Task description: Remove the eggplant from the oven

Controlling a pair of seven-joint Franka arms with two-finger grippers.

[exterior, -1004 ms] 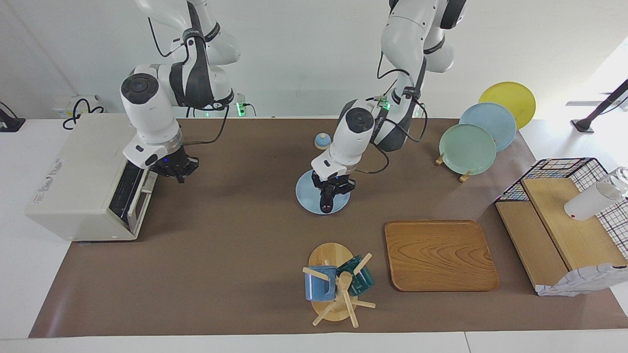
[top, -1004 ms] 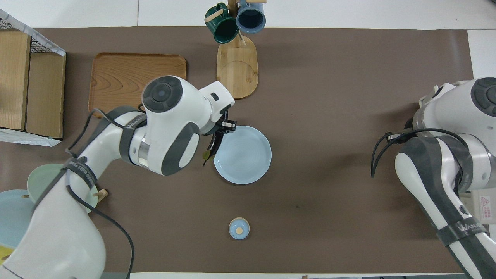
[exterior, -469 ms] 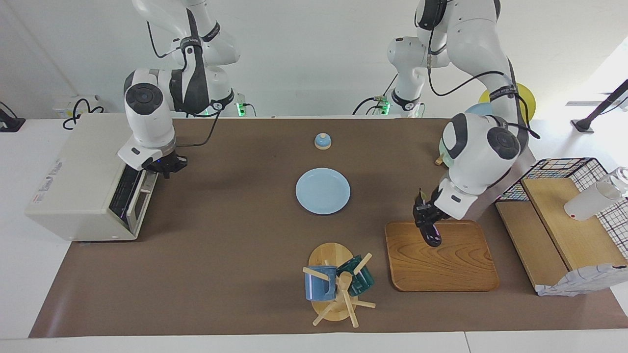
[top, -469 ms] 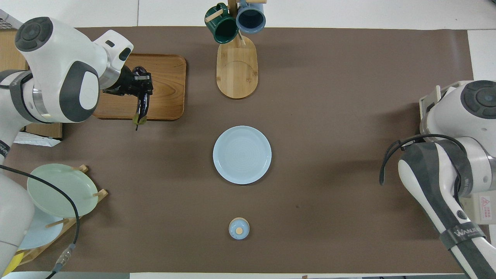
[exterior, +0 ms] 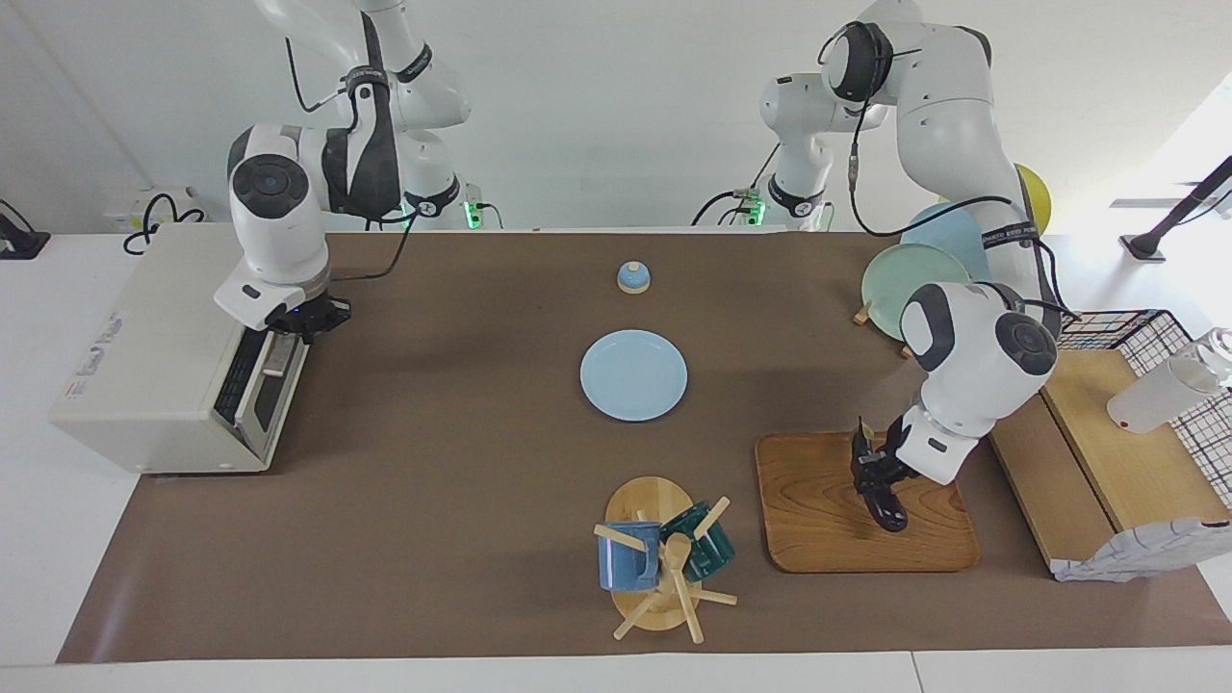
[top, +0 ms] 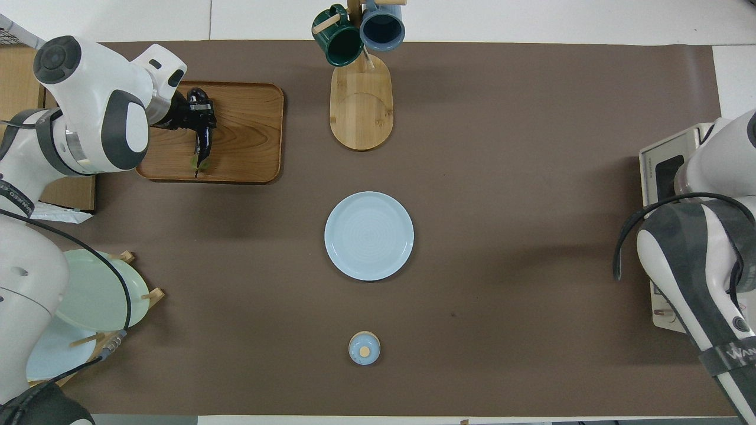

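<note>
The eggplant (exterior: 886,504) (top: 202,143), dark purple and glossy, hangs in my left gripper (exterior: 871,469) (top: 198,113), which is shut on it over the wooden tray (exterior: 818,520) (top: 248,147). Its lower end is at the tray's surface; I cannot tell whether it touches. The cream-white oven (exterior: 144,337) (top: 667,171) stands at the right arm's end of the table, its dark glass door (exterior: 252,380) tilted almost shut. My right gripper (exterior: 294,322) sits at the door's top edge. The right arm hides that gripper in the overhead view.
A light blue plate (exterior: 633,375) lies mid-table, a small blue knob-topped lid (exterior: 633,277) nearer the robots. A mug rack (exterior: 659,558) with two mugs stands beside the tray. Plates on a stand (exterior: 914,279) and a wire basket with wooden shelves (exterior: 1107,433) fill the left arm's end.
My left gripper carried the eggplant from over the blue plate to the wooden tray and lowered it. My right gripper shifted toward the oven and the door swung closer to shut.
</note>
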